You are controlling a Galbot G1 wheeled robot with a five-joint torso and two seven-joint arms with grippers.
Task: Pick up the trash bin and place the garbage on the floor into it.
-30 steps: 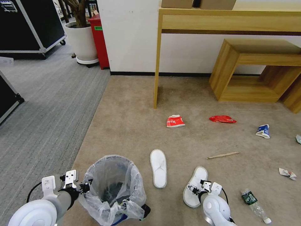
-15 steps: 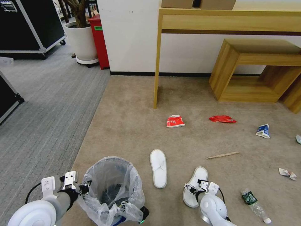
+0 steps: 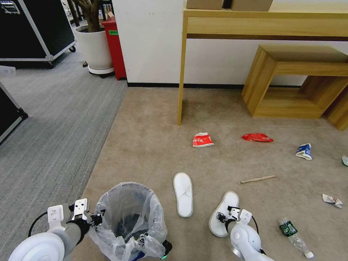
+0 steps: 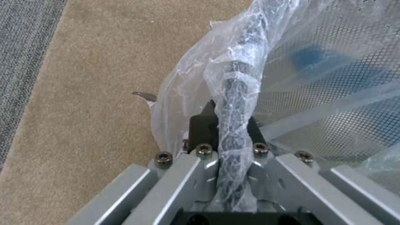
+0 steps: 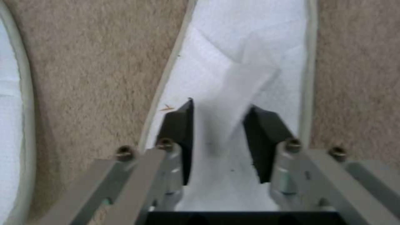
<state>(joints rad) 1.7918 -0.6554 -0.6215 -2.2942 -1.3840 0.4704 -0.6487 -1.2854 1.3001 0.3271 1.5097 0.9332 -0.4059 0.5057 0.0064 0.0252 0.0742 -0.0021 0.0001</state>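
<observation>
In the head view, the trash bin [image 3: 127, 219] is seen on the beige carpet [image 3: 152, 145] at the robot's left front. The left gripper [image 3: 95, 218] is placed at the left side of its rim. Two white slippers lie to the right of the bin. The far slipper [image 3: 183, 194] lies free, with its long axis pointing away from the robot. The near slipper [image 3: 223, 214] is tilted a little, and the right gripper [image 3: 223, 217] is set over its middle. More garbage is scattered well apart: a crushed cup [image 3: 203, 140], a red wrapper [image 3: 257, 137], a wooden stick [image 3: 257, 179] and a bottle [image 3: 295, 237].

In the left wrist view, the fingers are pressed together on the bag-covered rim [image 4: 233, 93] of the bin.

In the right wrist view, the black pads [image 5: 180, 137] are spread, one at each side of a raised white fold [image 5: 233, 103] of the slipper. The fold runs straight away from the fingers, so closing across it is judged to be the step in hand. The left arm is clearly the nearer one.
</observation>
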